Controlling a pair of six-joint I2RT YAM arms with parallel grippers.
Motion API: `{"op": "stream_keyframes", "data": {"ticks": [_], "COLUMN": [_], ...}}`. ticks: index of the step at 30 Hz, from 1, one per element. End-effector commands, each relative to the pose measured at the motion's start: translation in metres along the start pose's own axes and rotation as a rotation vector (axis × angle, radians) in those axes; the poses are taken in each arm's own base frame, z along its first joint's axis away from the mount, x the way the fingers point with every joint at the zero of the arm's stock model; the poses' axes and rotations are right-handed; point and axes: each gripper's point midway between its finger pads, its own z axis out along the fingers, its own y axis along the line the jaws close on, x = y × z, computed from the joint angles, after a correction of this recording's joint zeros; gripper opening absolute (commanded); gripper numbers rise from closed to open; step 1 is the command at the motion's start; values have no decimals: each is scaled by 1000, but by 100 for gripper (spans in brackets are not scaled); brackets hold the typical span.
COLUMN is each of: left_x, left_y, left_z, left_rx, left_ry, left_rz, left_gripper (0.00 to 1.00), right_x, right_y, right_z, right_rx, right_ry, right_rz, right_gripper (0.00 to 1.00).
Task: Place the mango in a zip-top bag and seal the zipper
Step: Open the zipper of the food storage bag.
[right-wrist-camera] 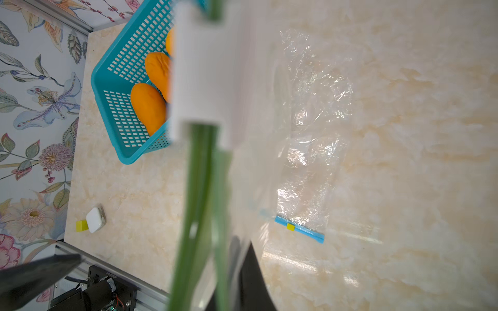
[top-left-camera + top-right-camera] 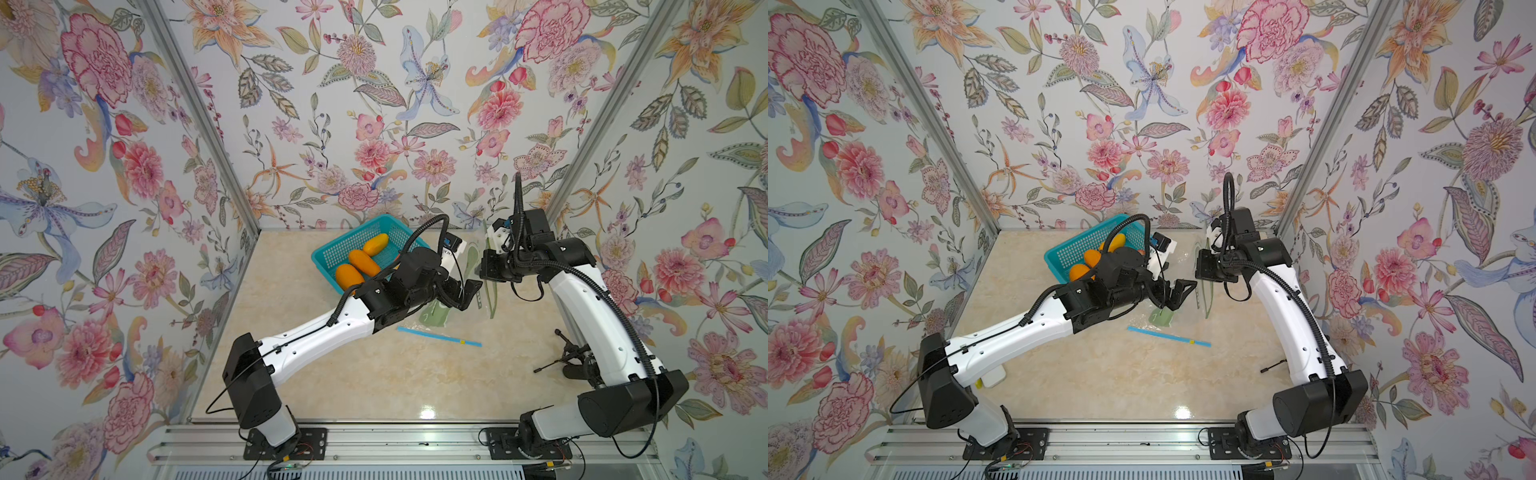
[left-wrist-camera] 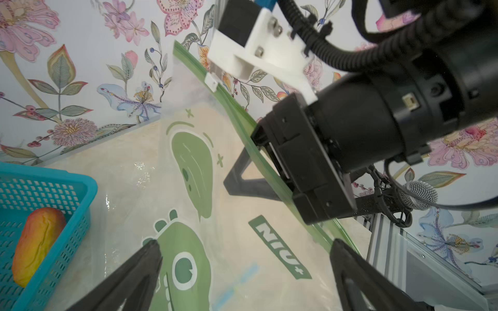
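Left of the wide-open, empty left gripper point(image 3: 245, 244), smooth orange oval mangoes point(image 2: 363, 262) lie flat in a teal plastic mesh basket point(image 2: 332, 254). Two of them lie side by side, long axes parallel. Just ahead of those jaws hangs a crinkly clear bag point(image 3: 188, 175) printed in green. Its green zipper point(image 3: 237, 118) slants steeply, pinched in the closed right gripper point(image 3: 266, 164). Beneath, a blue-zippered second bag point(image 1: 310, 167) lies flat on the marbled table point(image 2: 374, 374).
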Motion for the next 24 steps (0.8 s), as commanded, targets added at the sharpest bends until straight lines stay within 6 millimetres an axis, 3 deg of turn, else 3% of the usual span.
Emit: {"op": "stream_keyframes", "data": {"ticks": [1, 10, 18, 24], "left_x": [-26, -24, -1, 17], "left_y": [-21, -29, -7, 9], "left_z": [-2, 5, 12, 13], "left_rx": [70, 90, -15, -90], "left_ry": [-64, -71, 2, 53], "left_rz": [70, 35, 11, 0], "left_gripper": [99, 99, 99, 82], "right_x": [2, -10, -19, -24], "right_y": [3, 14, 24, 24], "right_z": [-5, 3, 9, 6], "right_rx": [34, 66, 19, 19], "right_ry": [13, -78, -138, -182], "right_rz": [-27, -12, 43, 67], "right_gripper": [0, 0, 0, 0]}}
